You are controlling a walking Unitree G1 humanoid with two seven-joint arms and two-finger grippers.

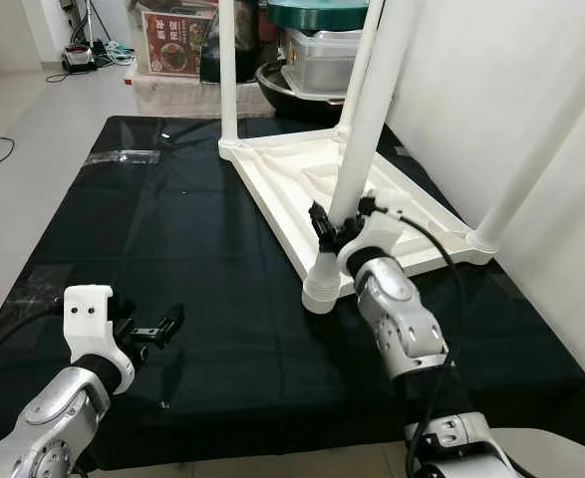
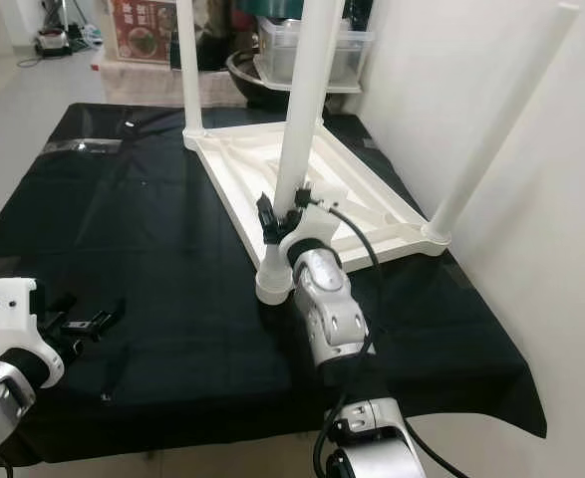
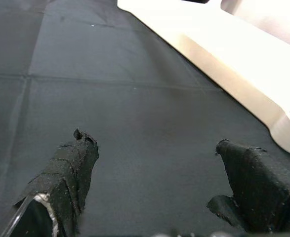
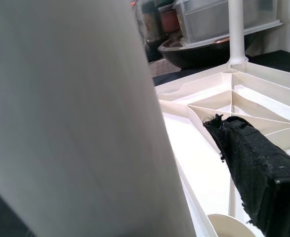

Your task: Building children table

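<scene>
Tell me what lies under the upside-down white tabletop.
A black cloth spreads under the white tabletop, reaching out to the edges on every side. What the cloth itself rests on is covered. The right claw is open at the near leg; the left claw hovers open.

A lived-in home interior is shown, marked by a pale tiled floor (image 1: 43, 119) and a plain white wall (image 1: 491, 90) at 3 o'clock. At 12 o'clock household clutter is stacked: a clear plastic storage box (image 1: 322, 58), a dark wok-like pan (image 1: 297, 88), a printed carton (image 1: 175, 42) and cables on the floor (image 1: 83, 60). A black cloth (image 1: 172, 249) is spread as a work surface, on which an upturned white children's table (image 1: 322, 184) is laid.
</scene>
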